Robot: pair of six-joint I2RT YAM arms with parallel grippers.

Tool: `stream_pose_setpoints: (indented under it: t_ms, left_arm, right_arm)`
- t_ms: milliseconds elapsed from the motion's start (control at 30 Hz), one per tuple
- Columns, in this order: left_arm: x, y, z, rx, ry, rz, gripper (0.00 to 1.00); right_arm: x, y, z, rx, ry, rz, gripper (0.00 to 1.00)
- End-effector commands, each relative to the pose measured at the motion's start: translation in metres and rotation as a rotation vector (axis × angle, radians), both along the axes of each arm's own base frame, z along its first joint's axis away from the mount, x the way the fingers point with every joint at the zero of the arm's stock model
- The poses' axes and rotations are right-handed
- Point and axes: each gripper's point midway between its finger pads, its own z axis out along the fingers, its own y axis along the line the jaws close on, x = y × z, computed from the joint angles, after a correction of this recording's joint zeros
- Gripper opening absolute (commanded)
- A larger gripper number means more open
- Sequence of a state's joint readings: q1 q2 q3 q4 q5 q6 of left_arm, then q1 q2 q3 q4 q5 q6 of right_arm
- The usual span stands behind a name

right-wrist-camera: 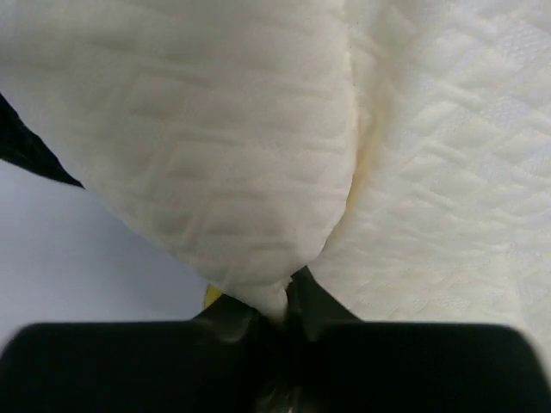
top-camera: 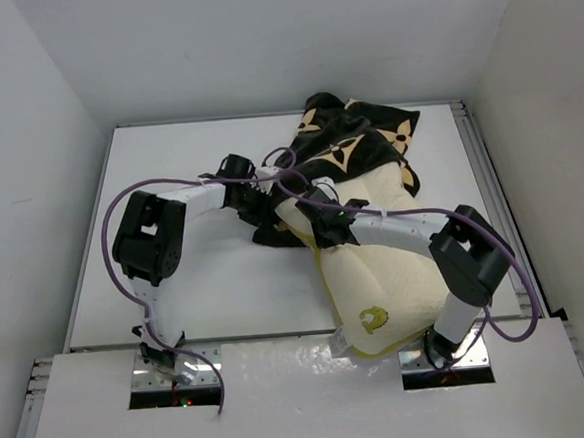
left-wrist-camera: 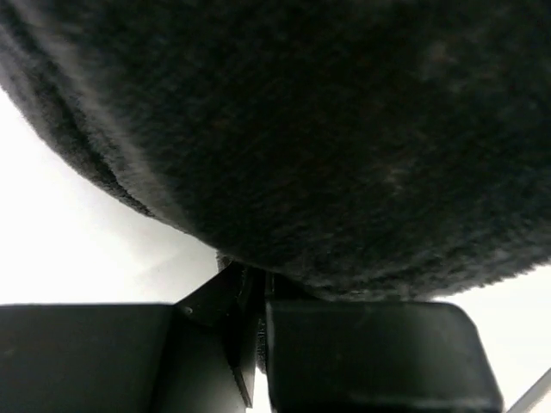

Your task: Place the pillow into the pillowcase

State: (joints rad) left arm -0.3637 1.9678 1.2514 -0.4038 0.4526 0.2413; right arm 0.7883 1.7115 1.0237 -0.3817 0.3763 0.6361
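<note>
From above, the light is bright and even, falling straight down. The white surface is almost washed out, and the glossy ledge in front shows soft glare. Shadows are short and faint. At the left wrist, the black pillowcase fills the view, dim and blurry, against blown-out white. At the right wrist, the pillow is well lit and slightly soft, shaded only in its fold.

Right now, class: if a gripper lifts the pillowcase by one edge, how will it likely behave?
Probably floppy: the pillowcase lies crumpled and draped over the pillow. Its plush surface likely resists slipping; the left gripper pinches a fold of it. It would likely sag below any single hold.
</note>
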Motion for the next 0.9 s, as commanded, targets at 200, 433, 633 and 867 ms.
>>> stream_pose_setpoints:
  t_ms: [200,433,633,867]
  left_arm:
    - [0.020,-0.027,0.178,-0.175,-0.353,-0.139,0.00]
    - [-0.019,-0.050,0.203,0.001,-0.475,-0.414,0.00]
    - [-0.060,-0.068,0.187,0.031,-0.436,-0.577,0.00]
    - [-0.116,-0.065,0.186,-0.049,-0.381,-0.812,0.00]
  right_arm:
    - [0.047,0.049,0.104,0.684,-0.137,-0.144,0.00]
    - [0.107,0.030,0.227,0.906,-0.449,-0.303,0.00]
    - [0.134,-0.008,0.237,0.958,-0.535,-0.545,0.00]
    - [0.147,-0.030,0.195,0.867,-0.477,-0.661,0.00]
